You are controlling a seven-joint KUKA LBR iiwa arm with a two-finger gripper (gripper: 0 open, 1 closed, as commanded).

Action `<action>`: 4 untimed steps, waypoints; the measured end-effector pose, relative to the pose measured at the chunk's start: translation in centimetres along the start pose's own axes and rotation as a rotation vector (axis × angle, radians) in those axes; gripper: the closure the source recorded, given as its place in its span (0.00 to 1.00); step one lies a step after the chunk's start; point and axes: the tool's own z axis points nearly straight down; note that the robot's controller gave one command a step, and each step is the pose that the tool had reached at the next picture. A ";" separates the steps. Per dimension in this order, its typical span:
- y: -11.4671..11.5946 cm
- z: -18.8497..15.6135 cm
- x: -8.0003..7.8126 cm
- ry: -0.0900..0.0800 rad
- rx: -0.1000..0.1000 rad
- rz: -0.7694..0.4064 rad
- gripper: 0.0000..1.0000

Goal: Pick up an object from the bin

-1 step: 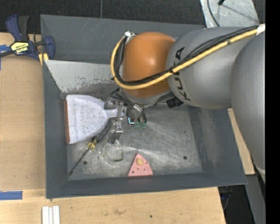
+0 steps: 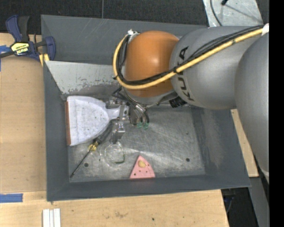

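My gripper (image 2: pixel 130 126) hangs low over the middle of the bin, under the orange dome, and its fingers look open with nothing between them. The left fingertip (image 2: pixel 117 128) stands just above a clear, rounded see-through piece (image 2: pixel 114 153) on the floor. It also stands beside the upper end of a thin black stick with a yellow band (image 2: pixel 91 148), which slants down to the bin's lower left. A white pad with a red edge (image 2: pixel 85 119) lies just left of the gripper. A pink wedge with a yellow spot (image 2: pixel 142 168) lies near the front wall.
The arm and its orange dome cover the bin's back right part. Bare floor lies to the right of the gripper and the pink wedge. The pad rests close to the left wall.
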 end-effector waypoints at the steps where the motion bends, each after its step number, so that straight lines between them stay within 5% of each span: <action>1: 0.8 3.1 -0.7 -0.008 0.000 -0.130 0.00; 2: 1.9 8.4 -3.1 -0.019 -0.004 -0.231 0.00; 3: 1.9 8.3 -3.1 -0.021 -0.004 -0.231 0.00; 4: 3.0 8.4 -2.6 -0.039 0.004 -0.418 0.00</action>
